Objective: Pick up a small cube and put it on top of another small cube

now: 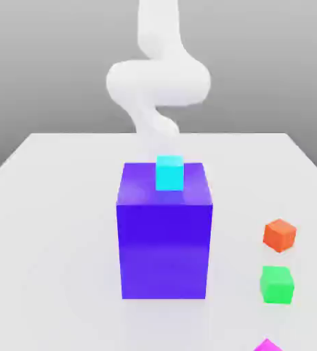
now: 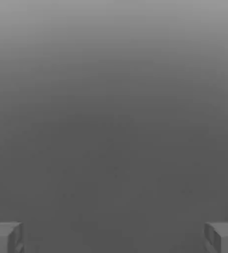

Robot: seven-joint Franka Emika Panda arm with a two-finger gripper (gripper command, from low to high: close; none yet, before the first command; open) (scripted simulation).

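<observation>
Now, arm (image 1: 158,82): it rose white behind the blue-purple block.
Gripper (image 2: 114,237): the two fingertips (image 2: 5,237) stood far apart, with nothing between them.
Magenta cube (image 1: 267,345): on the table (image 1: 44,226), at the exterior view's lower right edge, near the green cube (image 1: 277,284).
Orange cube (image 1: 279,235): just beyond the green one.
Blue-purple block (image 1: 165,233): mid-table, a cyan cube (image 1: 169,173) on top.

Exterior view faces the arm (image 1: 158,82) across the table (image 1: 51,206) (raised, close); hand view sees grey.
</observation>
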